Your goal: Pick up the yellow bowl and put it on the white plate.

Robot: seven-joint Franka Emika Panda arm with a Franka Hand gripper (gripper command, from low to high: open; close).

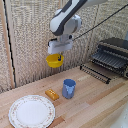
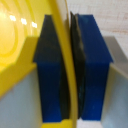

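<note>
Above the bench: my hand carries the yellow vessel, well clear of the wood.
Grip: fingers pinch the vessel's rim.
Done: reach, grasp, lift.
Left: carry it over the white plating, which lies toward the exterior view's lower left; lower; release.

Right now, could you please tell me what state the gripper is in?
Gripper: closed on the rim of the small round bright-yellow plastic bowl, held in the air.
</note>
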